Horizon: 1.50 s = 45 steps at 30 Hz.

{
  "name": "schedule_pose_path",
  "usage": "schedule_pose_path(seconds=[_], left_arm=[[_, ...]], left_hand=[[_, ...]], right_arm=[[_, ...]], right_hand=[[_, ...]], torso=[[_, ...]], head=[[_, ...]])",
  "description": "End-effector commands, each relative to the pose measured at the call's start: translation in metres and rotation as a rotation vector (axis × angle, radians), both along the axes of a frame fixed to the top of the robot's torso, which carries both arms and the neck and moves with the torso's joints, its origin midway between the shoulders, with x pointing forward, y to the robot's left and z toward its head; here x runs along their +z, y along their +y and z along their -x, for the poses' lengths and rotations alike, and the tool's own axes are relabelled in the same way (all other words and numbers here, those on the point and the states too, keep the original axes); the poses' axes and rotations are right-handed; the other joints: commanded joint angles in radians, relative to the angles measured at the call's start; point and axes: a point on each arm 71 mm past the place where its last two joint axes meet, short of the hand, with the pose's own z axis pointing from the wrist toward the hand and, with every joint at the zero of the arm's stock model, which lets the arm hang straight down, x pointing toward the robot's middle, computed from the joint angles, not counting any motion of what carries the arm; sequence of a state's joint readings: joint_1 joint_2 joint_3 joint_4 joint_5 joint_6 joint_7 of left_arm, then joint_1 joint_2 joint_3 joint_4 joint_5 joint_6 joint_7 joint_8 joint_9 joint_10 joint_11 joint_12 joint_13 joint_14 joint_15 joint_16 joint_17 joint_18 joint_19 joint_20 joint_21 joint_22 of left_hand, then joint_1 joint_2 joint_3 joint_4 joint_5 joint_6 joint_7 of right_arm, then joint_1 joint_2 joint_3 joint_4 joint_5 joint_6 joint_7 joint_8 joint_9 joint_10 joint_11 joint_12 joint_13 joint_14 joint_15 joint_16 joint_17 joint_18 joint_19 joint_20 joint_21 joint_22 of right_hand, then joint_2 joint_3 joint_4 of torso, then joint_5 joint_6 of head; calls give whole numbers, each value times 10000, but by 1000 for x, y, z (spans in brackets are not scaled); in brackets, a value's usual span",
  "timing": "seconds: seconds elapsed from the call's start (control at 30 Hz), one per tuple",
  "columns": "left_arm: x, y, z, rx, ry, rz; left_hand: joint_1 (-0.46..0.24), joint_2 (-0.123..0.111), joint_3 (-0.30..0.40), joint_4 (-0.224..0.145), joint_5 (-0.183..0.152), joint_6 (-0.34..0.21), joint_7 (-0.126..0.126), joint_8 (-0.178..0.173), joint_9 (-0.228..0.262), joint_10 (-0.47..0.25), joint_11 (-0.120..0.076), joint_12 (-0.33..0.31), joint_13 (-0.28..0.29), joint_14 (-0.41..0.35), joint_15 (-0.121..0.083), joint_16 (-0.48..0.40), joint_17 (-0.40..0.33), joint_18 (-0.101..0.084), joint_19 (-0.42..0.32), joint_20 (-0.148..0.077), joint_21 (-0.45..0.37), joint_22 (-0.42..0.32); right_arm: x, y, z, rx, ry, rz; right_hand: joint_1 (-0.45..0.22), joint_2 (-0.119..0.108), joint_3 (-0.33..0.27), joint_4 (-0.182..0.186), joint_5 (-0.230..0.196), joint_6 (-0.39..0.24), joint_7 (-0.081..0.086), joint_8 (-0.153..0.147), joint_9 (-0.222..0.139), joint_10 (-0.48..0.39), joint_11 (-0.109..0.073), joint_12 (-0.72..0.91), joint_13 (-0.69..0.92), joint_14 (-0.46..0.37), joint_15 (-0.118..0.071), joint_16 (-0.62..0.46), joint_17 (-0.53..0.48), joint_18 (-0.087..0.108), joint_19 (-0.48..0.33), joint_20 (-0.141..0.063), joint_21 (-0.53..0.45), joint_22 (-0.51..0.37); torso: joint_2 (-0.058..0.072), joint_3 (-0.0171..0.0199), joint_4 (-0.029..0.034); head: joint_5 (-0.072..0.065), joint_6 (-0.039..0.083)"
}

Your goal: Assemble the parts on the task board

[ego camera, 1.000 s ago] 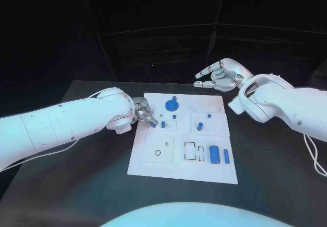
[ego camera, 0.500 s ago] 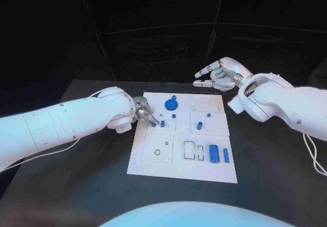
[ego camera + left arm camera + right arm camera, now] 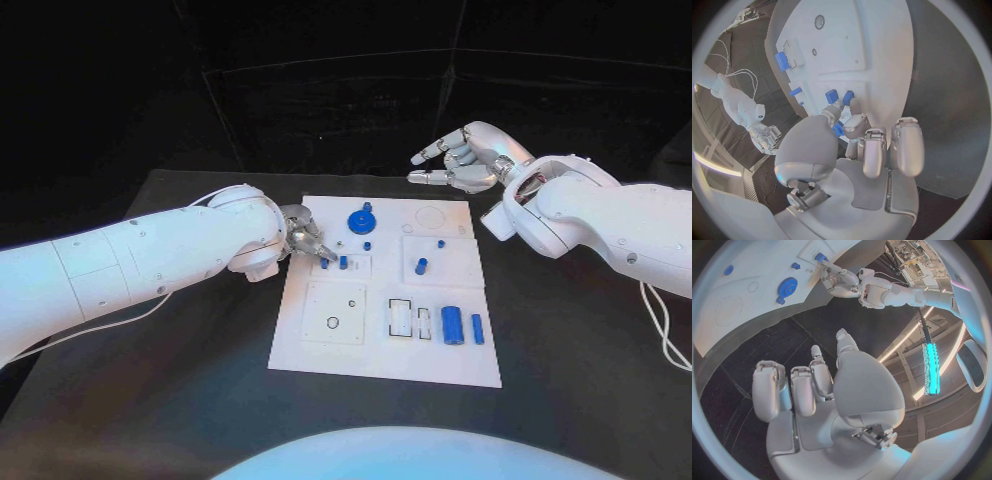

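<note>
Head view has your task board (image 3: pixel 378 345) lying flat in the middle of the black tabletop (image 3: pixel 173 400), so I'll place everything off that. Your left hand (image 3: pixel 306 240) sits over the board's left edge, up toward the far end, fingers (image 3: pixel 326 256) curled down onto a small blue part (image 3: pixel 343 262) by the little square recess. From the left wrist view it looks like the fingertips are touching or pinching one of two small blue parts (image 3: pixel 832 96) there, but you honestly can't tell whether it's actually gripped.

Your right hand (image 3: pixel 459 160) hovers off the board's far right corner, above the tabletop and well apart from any part. Its fingers are loosely curled, a couple poking out, nothing in them.

On the board: a round blue gear-like part (image 3: pixel 361 221) near the far end, a small blue peg (image 3: pixel 423 266) in the right-middle area, and two longer blue pieces (image 3: pixel 454 325) standing side by side near the right edge at the near end, beside two rectangular slots (image 3: pixel 402 317).
</note>
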<state>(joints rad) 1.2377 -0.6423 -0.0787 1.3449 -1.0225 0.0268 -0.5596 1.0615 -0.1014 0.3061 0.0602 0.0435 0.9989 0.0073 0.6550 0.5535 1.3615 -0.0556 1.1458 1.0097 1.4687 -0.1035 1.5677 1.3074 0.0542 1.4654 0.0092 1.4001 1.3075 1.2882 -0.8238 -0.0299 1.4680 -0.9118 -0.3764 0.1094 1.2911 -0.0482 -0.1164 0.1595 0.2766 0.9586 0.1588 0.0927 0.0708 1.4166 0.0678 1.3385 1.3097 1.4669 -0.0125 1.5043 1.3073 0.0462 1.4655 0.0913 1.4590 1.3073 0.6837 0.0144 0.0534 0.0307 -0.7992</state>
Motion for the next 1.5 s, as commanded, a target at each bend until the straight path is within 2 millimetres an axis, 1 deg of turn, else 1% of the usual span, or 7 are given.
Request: schedule_pose_path(seconds=[0.03,0.3,0.43,0.77,0.97,1.17,1.5], left_arm=[[0,0,0,22,69,-33],[3,4,0,176,-290,261],[8,6,-1,419,-696,988],[19,11,-3,647,-1687,2288],[33,-1,-6,-372,-2910,4194],[46,-27,-7,-2713,-4819,4641],[30,-58,-10,-5555,-5740,2212]], left_hand=[[-182,-28,-202,79,38,-44,60,84,26,50,11,13,-5,1021,-56,31,2634,-33,241,-88,31,361],[-446,-69,-850,395,38,-118,70,139,106,10,20,-28,-52,1021,-52,31,2634,-22,221,-83,-12,321],[-561,-115,-1489,695,45,-1161,407,-379,-69,-1224,279,-1912,-2299,1021,127,31,2634,102,-28,13,-526,-313],[68,261,-2266,931,56,-2041,851,-962,-569,-1938,708,-2814,-3426,1011,462,10,2600,280,-336,359,-1242,-1136],[1726,776,-2095,339,95,-2544,1320,-1154,-1013,-3720,1124,-4147,-4322,-511,840,-2591,-961,1232,-2807,704,-5957,-6223],[3422,771,-1088,-740,137,-2214,1673,-2300,-2273,-4679,1480,-5866,-5919,-2095,1166,-4957,-3671,1318,-3351,1031,-7229,-7058],[3275,185,-559,-1313,74,-1240,1520,-3584,-3626,-4829,1589,-7335,-7737,-1614,1234,-4533,-3820,1298,-2747,1066,-7367,-7257]], right_arm=[[2,1,0,81,-59,-52],[2,0,0,64,-64,-49],[2,0,0,51,-69,-47],[2,-1,0,27,-74,-43],[2,-2,-1,4,-75,-37],[1,-1,-1,14,-67,-32],[1,2,-2,64,-46,-35]], right_hand=[[-22,114,-60,-3,62,-10,-73,62,5,-37,-22,-23,639,738,11,-49,1317,46,-38,25,-39,165],[-26,117,-72,0,61,-11,-72,63,4,-49,-21,-40,624,734,11,-58,1301,50,-47,25,-50,144],[-26,117,-76,0,60,-12,-72,63,4,-47,-21,-36,627,734,11,-58,1301,51,-48,25,-52,140],[-20,114,-84,-4,56,-16,-71,62,3,-44,-21,-31,631,735,11,-56,1306,50,-46,25,-50,145],[-20,115,-88,-4,56,-17,-71,62,3,-45,-21,-32,630,735,11,-56,1307,50,-47,25,-51,143],[-20,115,-89,-4,56,-17,-70,62,3,-43,-21,-30,632,735,11,-57,1306,50,-46,25,-50,146],[-17,119,-94,-5,57,-18,-70,62,3,-36,-21,-19,640,736,11,-54,1311,48,-42,25,-46,154]], torso=[[0,0,4],[-6,-16,7],[-14,-2,10],[-3,-7,13],[-7,3,14],[9,-14,-15],[18,-6,-18]], head=[[-9,-8],[-28,-12],[-39,4],[-67,31],[-113,78],[-210,178],[-311,273]])
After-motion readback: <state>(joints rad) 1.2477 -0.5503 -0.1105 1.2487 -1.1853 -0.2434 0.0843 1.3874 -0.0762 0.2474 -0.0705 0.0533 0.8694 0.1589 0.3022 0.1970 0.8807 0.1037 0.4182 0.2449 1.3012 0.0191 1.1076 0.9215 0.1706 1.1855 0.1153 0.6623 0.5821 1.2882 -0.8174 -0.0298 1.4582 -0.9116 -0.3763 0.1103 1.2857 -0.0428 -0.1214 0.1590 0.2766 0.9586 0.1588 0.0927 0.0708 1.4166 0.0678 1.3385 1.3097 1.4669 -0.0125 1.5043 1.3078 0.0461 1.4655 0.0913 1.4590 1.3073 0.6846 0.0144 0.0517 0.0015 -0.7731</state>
